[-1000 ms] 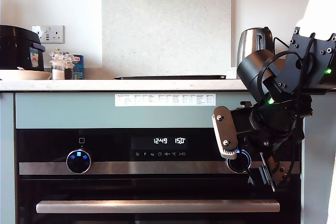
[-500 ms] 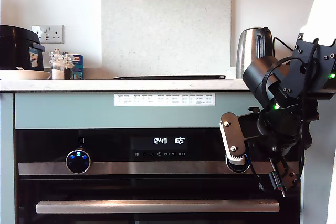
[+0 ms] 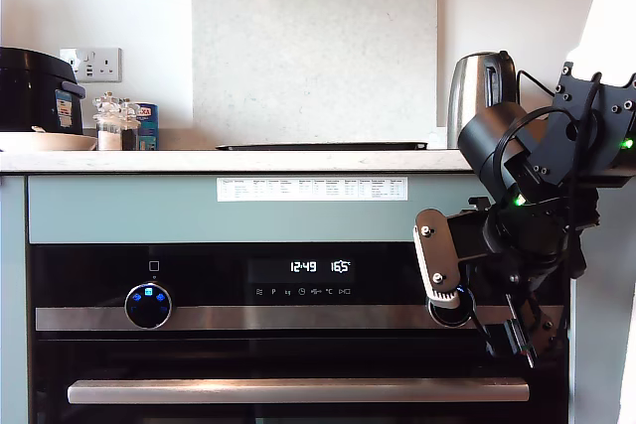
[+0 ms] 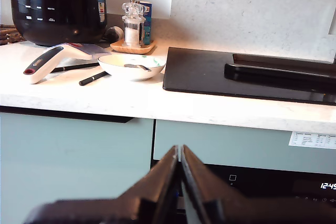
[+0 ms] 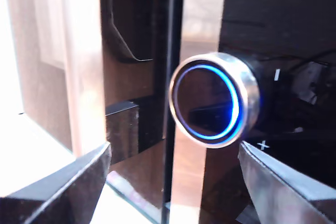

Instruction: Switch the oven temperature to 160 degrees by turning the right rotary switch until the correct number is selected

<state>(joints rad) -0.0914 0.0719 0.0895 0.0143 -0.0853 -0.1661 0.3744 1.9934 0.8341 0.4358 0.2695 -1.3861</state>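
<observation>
The oven (image 3: 248, 280) fills the lower part of the exterior view. Its right rotary switch (image 3: 450, 311) is half covered there by my second gripper (image 3: 467, 300). In the second wrist view the switch (image 5: 207, 100) shows a dark face with a glowing blue ring. My second gripper (image 5: 175, 147) is open in front of it, one finger on either side, not touching. The number (image 3: 340, 266) reads 165° beside the clock, 12:49. My first gripper (image 4: 180, 153) is shut on nothing, below the counter edge; the exterior view does not show it.
A second knob (image 3: 149, 306) with blue icons sits at the exterior view's left, above the long bar handle (image 3: 298, 390). On the counter stand a kettle (image 3: 482, 86), a black cooker (image 4: 58, 6), a white bowl (image 4: 131, 66) and a black hob (image 4: 252, 80).
The number rose from 150° to 165° during the first half second. My second gripper twisted at the switch and shifted slightly toward the exterior view's right.
</observation>
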